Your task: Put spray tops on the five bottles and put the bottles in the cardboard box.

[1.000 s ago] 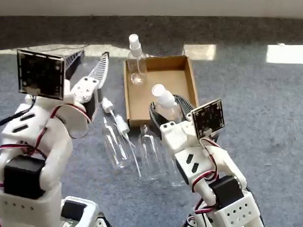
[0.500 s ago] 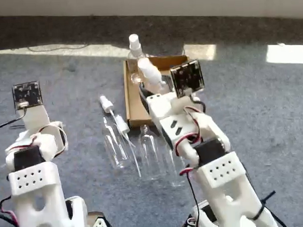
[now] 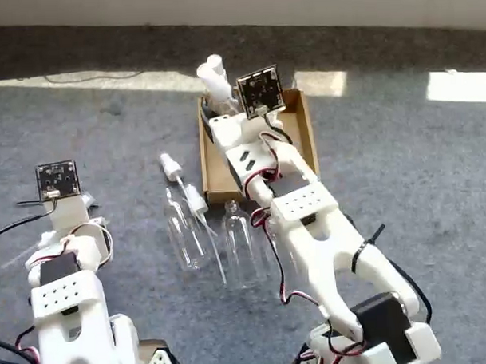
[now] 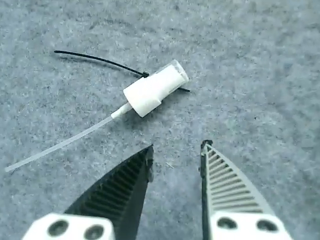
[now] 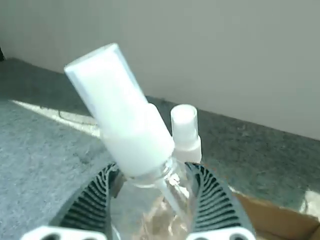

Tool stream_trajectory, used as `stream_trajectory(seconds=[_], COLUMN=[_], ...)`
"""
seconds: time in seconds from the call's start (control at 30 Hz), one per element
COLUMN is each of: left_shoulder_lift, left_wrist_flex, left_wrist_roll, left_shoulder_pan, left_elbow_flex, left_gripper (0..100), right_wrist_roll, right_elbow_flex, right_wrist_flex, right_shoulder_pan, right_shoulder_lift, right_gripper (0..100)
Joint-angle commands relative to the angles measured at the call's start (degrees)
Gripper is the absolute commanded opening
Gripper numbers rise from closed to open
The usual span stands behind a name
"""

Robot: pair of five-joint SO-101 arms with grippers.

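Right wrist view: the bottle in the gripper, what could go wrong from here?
The held spray bottle sits tilted in the right gripper, close to the capped bottle standing in the cardboard box; lowering it could knock that one over, or it may topple on release. A black strand touches the loose spray top and might snag a pickup.

Carpeted indoor room, home or office unclear. Grey short-pile carpet (image 4: 260,60) beneath the left gripper (image 4: 176,147). Plain pale wall (image 5: 225,60) beyond the right gripper (image 5: 152,170), sunlit patches (image 3: 462,86) on the carpet near it.
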Motion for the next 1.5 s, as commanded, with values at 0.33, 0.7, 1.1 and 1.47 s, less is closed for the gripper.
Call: stream_trajectory(seconds=[0.33,0.7,1.1,1.47], left_shoulder_lift=[-0.9,-0.9,-0.9,-0.9], left_wrist_flex=[-1.1,-1.1,-1.1,-1.1], left_wrist_roll=[-0.5,-0.5,-0.5,-0.5], left_shoulder_pan=[1.4,1.4,1.4,1.4], left_elbow_flex=[0.0,0.0,0.0,0.0], left_gripper=[15,15,15,15], right_wrist_roll=[-5.6,-10.6,-10.5,-10.6], right_elbow_flex=[-3.3,-3.5,-3.6,-3.6], right_wrist_flex=[-20.1,-20.5,-20.9,-26.2], right_shoulder_pan=[-0.3,-0.2,-0.1,1.5], right_shoulder_lift=[12.6,16.9,22.4,25.0], right_gripper=[0.4,0.4,0.4,0.4])
